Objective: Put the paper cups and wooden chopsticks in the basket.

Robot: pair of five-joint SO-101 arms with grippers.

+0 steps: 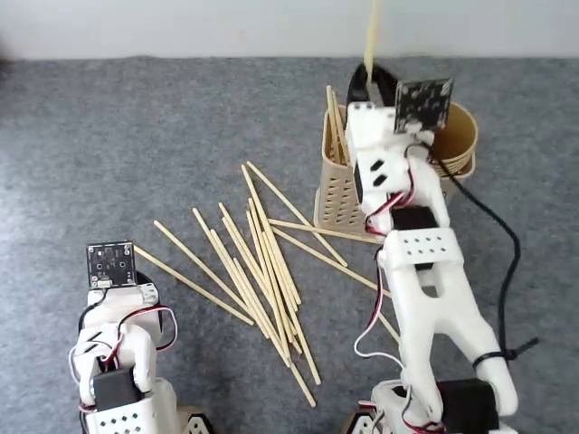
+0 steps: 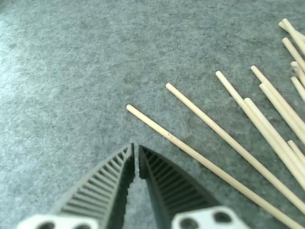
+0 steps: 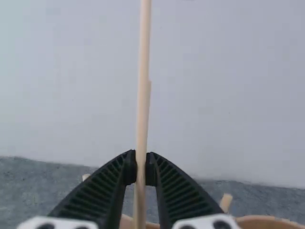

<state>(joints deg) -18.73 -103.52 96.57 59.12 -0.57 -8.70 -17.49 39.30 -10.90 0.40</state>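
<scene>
Right pincer (image 3: 140,167): fingers clamped on two chopsticks held together (image 3: 143,71), gripped low on their shafts so that most of their length rises above the fingers.
Held chopsticks: upright, over the basket (image 1: 336,194), as the high view shows.
Basket: perforated and tall, standing under the right arm; a couple of stick ends already lean out of its far left corner.
Paper cups (image 1: 457,136): a brown stack just beside the basket; whether it sits inside cannot be told.
Loose chopsticks (image 1: 262,262): a fan of many, lying on the grey mat (image 1: 136,136) between the two arms.
Left pincer (image 2: 136,150): fingers together, empty, low over the mat near one stick's end.
Step in hand: judged to be delivery of two chopsticks together.
Next move: likely lower the sticks into the basket mouth, then part the fingers.
</scene>
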